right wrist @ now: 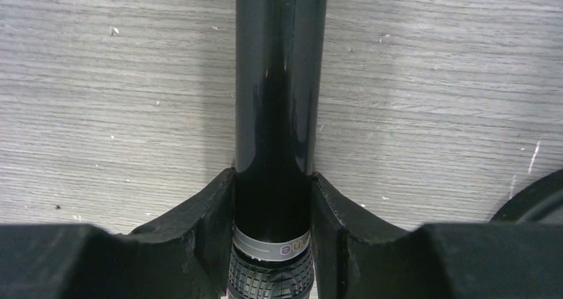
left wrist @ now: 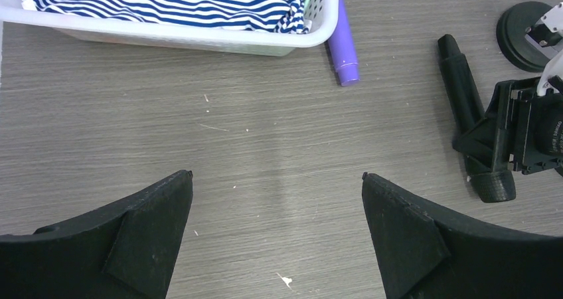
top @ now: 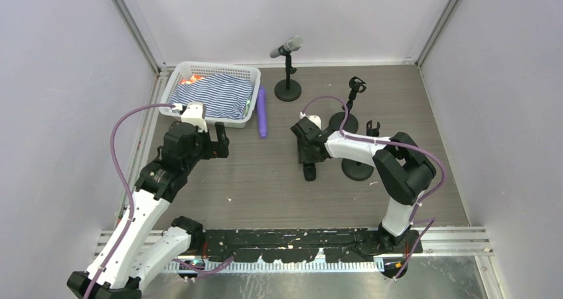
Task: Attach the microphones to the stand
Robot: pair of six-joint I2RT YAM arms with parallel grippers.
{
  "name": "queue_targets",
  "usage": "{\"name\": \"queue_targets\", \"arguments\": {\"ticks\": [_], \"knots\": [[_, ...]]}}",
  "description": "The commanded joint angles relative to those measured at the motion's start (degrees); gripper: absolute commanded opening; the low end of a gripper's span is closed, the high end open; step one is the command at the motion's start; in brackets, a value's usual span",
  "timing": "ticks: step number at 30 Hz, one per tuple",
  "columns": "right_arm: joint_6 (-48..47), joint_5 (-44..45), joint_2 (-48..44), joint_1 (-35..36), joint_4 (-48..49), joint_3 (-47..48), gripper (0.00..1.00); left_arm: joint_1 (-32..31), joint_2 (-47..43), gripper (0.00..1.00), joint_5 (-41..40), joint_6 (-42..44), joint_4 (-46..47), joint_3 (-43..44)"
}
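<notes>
A black microphone [right wrist: 279, 80] lies flat on the table, and my right gripper [right wrist: 272, 186] is shut on its body just above the silver band and mesh head. From above, the same black microphone [top: 309, 171] pokes out below that right gripper [top: 307, 154]. A purple microphone [top: 261, 113] lies beside the basket. The silver-grey microphone [top: 287, 46] sits clipped in the rear stand [top: 288, 90]. Two bare stands [top: 344, 121] [top: 358, 169] rise just right of the right gripper. My left gripper [left wrist: 277, 176] hangs open over bare table, holding nothing.
A white basket [top: 178, 80] holding a blue-and-white striped cloth stands at the back left, with the purple microphone [left wrist: 344, 46] against its right side. Walls close in the table on three sides. A stand's round base [right wrist: 538, 202] lies close to my right fingers.
</notes>
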Motion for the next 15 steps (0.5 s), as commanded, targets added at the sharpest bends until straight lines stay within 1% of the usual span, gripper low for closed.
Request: {"name": "queue_targets", "arguments": {"ticks": [1,3,5,9,12,15], "knots": [[-5.5,0.4,-4.7,-0.3,-0.9,1.8,0.20,0.0,0.5,1.00,1.1,0.6,1.4,0.2],[-8.9,-0.6,-8.3,-0.3,-0.9,2.4,0.09,0.0,0.9,1.00,2.1,0.2,2.0,0.7],[-11.8,-2.2,-12.6,-0.4,0.2,2.2,0.01,0.0,1.3,1.00,3.2,-0.3,2.2,1.7],[-17.3,-6.6,-22.4,-0.3,4.1,1.2,0.01,0.0,1.5,1.00,4.5,0.8,2.0,4.6],[-21.5,-10.0,-26.0,-0.4,5.7,2.6,0.01,0.0,1.3,1.00,4.8,2.6,1.7,6.9],[-26.9,-9.8,-27.9,-0.3,5.9,3.9,0.01,0.0,1.6,1.00,6.1,4.0,1.0,9.9]]}}
